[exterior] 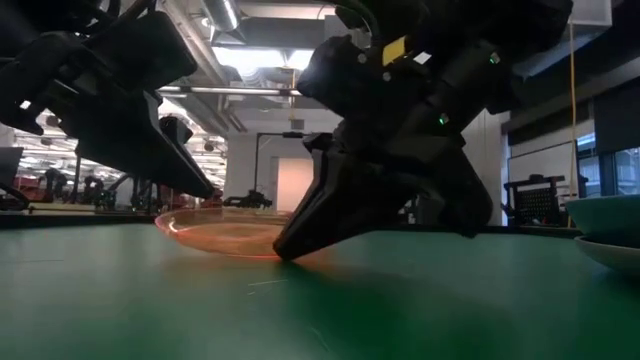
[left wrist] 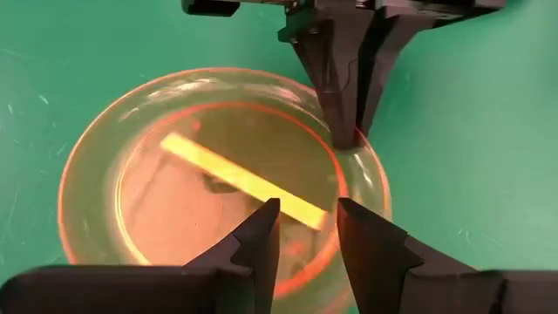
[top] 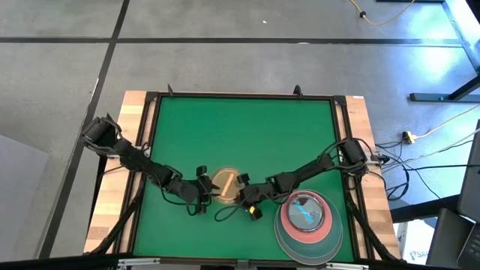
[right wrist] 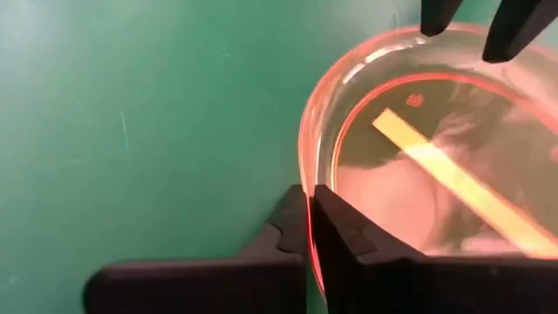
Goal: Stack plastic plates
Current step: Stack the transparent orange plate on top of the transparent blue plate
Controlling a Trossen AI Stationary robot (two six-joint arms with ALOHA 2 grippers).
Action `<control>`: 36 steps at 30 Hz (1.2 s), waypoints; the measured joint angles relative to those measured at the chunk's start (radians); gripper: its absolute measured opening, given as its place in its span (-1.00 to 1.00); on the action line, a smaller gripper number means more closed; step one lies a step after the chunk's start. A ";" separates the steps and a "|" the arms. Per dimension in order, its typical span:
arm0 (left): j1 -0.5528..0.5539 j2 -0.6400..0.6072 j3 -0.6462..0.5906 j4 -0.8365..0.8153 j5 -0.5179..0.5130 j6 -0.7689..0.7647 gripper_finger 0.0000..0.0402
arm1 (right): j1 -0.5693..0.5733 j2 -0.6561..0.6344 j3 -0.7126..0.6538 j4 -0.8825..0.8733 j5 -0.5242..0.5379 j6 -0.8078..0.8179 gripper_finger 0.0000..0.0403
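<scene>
A small translucent amber plate (top: 224,184) lies on the green mat between my two grippers; it also shows in the low view (exterior: 215,236), the left wrist view (left wrist: 200,174) and the right wrist view (right wrist: 436,174). My right gripper (top: 244,189) is shut on the plate's right rim. My left gripper (left wrist: 305,228) is open and hovers over the plate's left rim, fingertips apart, touching nothing that I can see. A stack of plates (top: 309,234), with a large grey one at the bottom, pink above it and blue on top, sits at the near right corner. My right gripper pinches the amber plate's rim (right wrist: 307,187) on its right side, one finger outside the rim and one inside (right wrist: 336,231). The fingers slant down from the right (exterior: 300,235). The plate sits roughly level with its underside (exterior: 245,254) at the mat.
The stack's rim shows at the right edge of the low view (exterior: 608,232), close to my right arm. A raised black frame (top: 240,95) borders the mat. The mat's far half (top: 240,135) is bare green.
</scene>
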 joint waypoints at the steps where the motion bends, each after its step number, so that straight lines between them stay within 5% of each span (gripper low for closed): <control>1: -0.003 0.000 0.002 -0.002 0.000 0.000 -0.45 | 0.001 -0.001 0.000 -0.001 0.001 -0.011 -0.97; 9: -0.065 -0.069 0.048 -0.069 -0.002 0.054 -0.45 | 0.012 -0.108 -0.005 -0.167 0.040 0.007 -0.99; 21: -0.163 -0.175 0.048 -0.115 -0.154 0.086 -0.45 | 0.158 -0.409 -0.004 -0.530 0.048 0.191 -0.99; 36: -0.158 -0.170 0.048 -0.116 -0.171 0.087 -0.45 | 0.442 -0.701 -0.004 -0.843 0.019 0.860 -1.00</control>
